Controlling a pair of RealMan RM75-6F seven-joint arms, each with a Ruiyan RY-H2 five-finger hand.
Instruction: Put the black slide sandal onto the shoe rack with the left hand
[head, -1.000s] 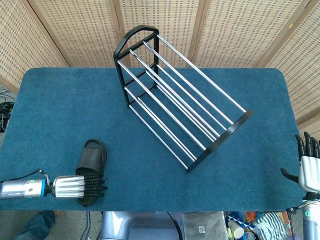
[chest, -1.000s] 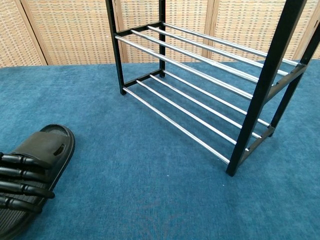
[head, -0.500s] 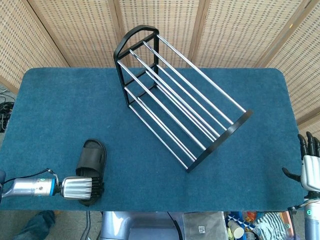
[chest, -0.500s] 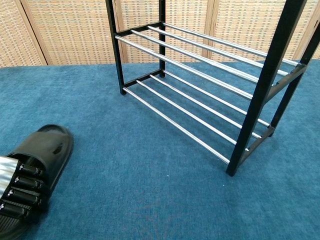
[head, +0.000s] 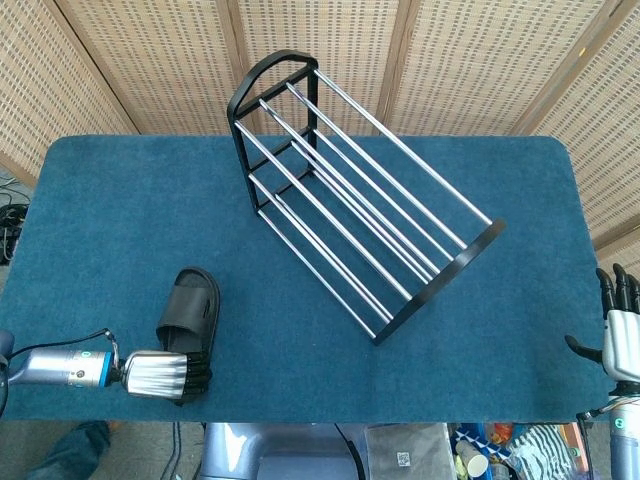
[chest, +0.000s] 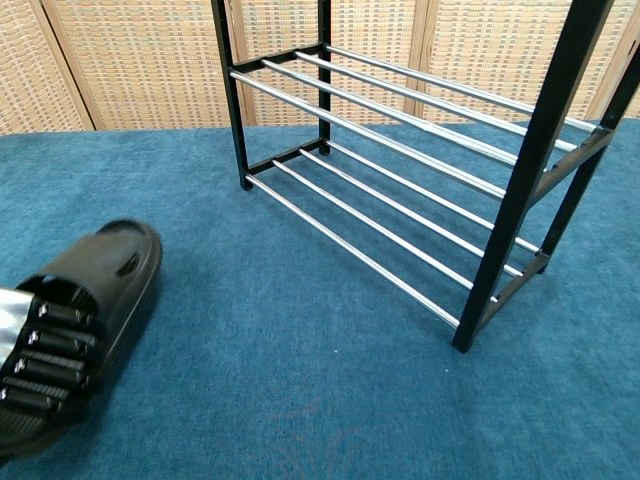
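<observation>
So the left hand (head: 165, 374) is down at the near-left corner of the table, fingers curled over the heel end of the black slide sandal (head: 192, 315) and gripping it. In the chest view you can see those dark fingers (chest: 52, 350) wrapped across the top of the sandal (chest: 105, 280), with the silver back of the hand just poking in at the left edge. The arm comes in from the left, nearly level with the table.

The sandal sticks out from the hand, toe end pointing away toward the far side of the table. In the chest view its toe looks tipped up a bit off the cloth, but I can't really tell whether the heel is touching the table or not. It's plain matte black with a wide strap over the top, and there's a small slot in the strap.

The shoe rack (head: 345, 195) sits well apart from the sandal, up and to the right around the middle of the blue table (head: 120, 200). Black end frames, silver rails in three tiers, set at an angle.

The right hand (head: 620, 335) is way off at the near-right, past the table edge, fingers pointing up and apart, holding nothing.
</observation>
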